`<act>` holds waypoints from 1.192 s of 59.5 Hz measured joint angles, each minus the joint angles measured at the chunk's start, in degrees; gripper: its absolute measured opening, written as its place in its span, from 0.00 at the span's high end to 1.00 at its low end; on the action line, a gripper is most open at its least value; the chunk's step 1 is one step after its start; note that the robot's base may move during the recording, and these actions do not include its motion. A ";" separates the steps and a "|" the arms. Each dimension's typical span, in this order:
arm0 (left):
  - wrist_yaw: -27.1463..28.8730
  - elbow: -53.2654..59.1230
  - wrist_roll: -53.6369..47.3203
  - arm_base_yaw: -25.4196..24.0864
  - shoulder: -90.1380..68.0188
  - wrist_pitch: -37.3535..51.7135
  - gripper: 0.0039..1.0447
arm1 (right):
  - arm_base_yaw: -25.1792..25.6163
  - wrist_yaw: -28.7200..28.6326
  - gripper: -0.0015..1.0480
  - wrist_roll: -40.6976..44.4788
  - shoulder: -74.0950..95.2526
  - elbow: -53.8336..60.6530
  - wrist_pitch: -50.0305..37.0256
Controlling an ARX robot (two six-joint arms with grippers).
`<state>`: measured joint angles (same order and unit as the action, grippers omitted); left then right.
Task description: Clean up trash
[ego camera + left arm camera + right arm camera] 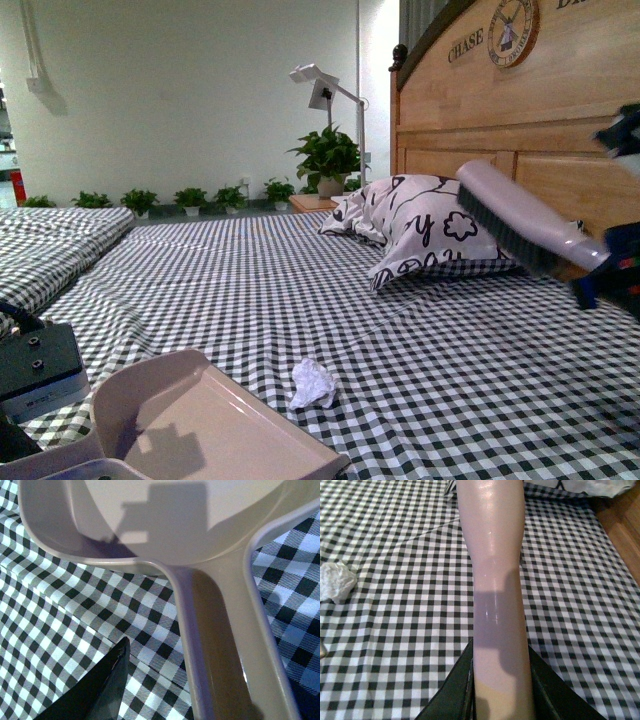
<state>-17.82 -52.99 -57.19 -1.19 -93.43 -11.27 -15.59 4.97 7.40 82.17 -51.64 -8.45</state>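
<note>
1. Front view: a bed (420, 330) under a black-and-white checked sheet fills the frame, with a wooden headboard (520, 110) at upper right and a white wall, a lamp (325, 95) and a row of potted plants (200, 197) behind. A patterned pillow (420, 235) lies against the headboard right of centre. The trash (313, 384), a small crumpled white wad, sits on the sheet at lower centre, just beyond the front lip of a pale dustpan (190, 425) that occupies the lower left. At the right edge, the right gripper (610, 265) holds a brush (520, 225) raised above the sheet, in front of the pillow, bristles facing down, well apart from the wad.

2. Left wrist view: the dustpan (165, 525) rests on the checked sheet, its handle (220, 650) running to the bottom edge. One dark finger (100, 685) of the left gripper shows at lower left, beside the handle; I cannot tell whether the jaws are clamped on it.

3. Right wrist view: the brush handle (495, 580) runs up the middle of the frame, with the right gripper's two dark fingers (452, 690) pressed against both its sides at the bottom. The trash (336, 581) lies on the sheet at the left edge.
</note>
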 joint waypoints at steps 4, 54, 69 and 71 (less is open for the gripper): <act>-0.02 0.00 0.00 0.00 0.00 0.00 0.40 | -0.87 1.66 0.80 0.72 5.46 -3.13 -0.57; -0.02 0.00 -0.02 0.00 0.00 0.00 0.40 | -8.85 -4.17 0.80 1.55 27.23 -10.14 4.50; -0.04 0.00 -0.02 0.00 0.00 0.00 0.40 | -11.54 -33.99 0.80 6.12 16.52 -8.57 15.39; -0.04 0.00 -0.02 0.00 0.00 0.00 0.40 | -11.45 -36.22 0.80 6.84 15.37 -8.57 16.59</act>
<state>-17.87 -52.99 -57.21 -1.19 -93.43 -11.27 -27.05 -31.24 14.24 97.54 -60.20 8.14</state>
